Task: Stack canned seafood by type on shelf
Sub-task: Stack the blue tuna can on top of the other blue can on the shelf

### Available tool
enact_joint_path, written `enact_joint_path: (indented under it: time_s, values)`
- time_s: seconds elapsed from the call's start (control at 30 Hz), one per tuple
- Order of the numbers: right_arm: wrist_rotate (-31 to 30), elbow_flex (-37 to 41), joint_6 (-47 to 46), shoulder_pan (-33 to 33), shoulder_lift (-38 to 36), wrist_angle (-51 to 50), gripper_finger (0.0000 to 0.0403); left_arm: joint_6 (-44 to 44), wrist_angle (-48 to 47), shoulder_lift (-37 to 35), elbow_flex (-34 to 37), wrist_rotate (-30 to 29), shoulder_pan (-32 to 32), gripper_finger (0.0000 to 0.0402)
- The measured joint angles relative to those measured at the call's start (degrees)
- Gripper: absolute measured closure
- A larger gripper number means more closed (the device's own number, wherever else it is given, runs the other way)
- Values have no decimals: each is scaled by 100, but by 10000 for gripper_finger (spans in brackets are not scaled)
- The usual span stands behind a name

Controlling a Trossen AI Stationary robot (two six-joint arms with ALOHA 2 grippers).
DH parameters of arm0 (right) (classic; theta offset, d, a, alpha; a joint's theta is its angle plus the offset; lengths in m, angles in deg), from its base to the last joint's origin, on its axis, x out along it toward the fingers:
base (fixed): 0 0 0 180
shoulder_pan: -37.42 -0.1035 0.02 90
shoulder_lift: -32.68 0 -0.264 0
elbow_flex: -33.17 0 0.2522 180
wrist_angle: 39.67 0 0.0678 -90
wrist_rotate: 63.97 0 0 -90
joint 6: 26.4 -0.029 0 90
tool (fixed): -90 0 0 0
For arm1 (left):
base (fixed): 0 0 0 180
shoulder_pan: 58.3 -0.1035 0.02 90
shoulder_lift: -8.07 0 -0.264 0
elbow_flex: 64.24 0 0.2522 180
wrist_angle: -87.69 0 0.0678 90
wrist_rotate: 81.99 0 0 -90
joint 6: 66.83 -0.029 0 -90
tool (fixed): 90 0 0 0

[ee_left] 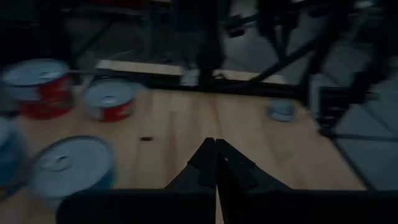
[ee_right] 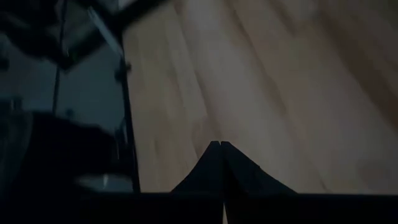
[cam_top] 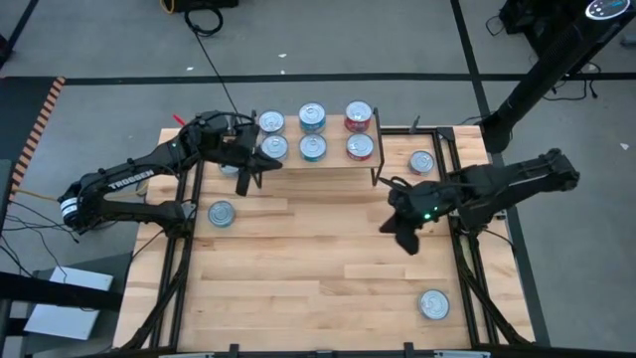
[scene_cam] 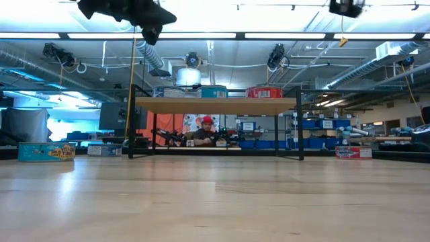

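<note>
The shelf [cam_top: 333,159] stands at the table's far edge, its light-wood top [scene_cam: 215,105] on thin black legs. Six tins of canned seafood rest on it in three pairs: blue [cam_top: 271,122], teal [cam_top: 312,117] and red [cam_top: 358,115], each with a second tin in front. Four loose tins lie on the table: two at left [cam_top: 221,213], one far right [cam_top: 421,161] and one near right [cam_top: 434,304]. My left gripper [cam_top: 244,182] hangs shut and empty off the shelf's left front corner, high above the table [scene_cam: 150,32]. My right gripper [cam_top: 401,237] is shut and empty over the table's right half.
Black rails [cam_top: 177,249] run along the table's left and right sides [cam_top: 467,259]. Bare wood [cam_top: 318,259] lies between the arms and toward the near edge. Beyond the table the low view shows a workshop room with a person [scene_cam: 206,131] seated far back.
</note>
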Motion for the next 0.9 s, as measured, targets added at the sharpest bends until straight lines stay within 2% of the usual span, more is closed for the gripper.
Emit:
enact_joint_path:
  time_s: [0.13,0.27,0.4,0.5,0.7,0.9]
  values:
    - [567,0,231,114,-200,-835,402,-7,-201,0,0,-762,125,400]
    - [838,0,860,206,-293,-1447,400,-24,-717,-61,2,-1457,318,400]
    - [984,0,1279,372,-327,-1841,399,305,-1025,-452,0,-2462,541,400]
    - [1195,0,1514,483,-347,-1868,399,775,-1354,-904,-5,-2801,622,400]
    - [1230,-2,1960,712,-369,-1862,399,1248,-3871,-1302,-464,-3605,627,400]
    - [1151,-2,2098,956,-369,-1818,399,1348,-5243,-1228,-608,-3518,632,400]
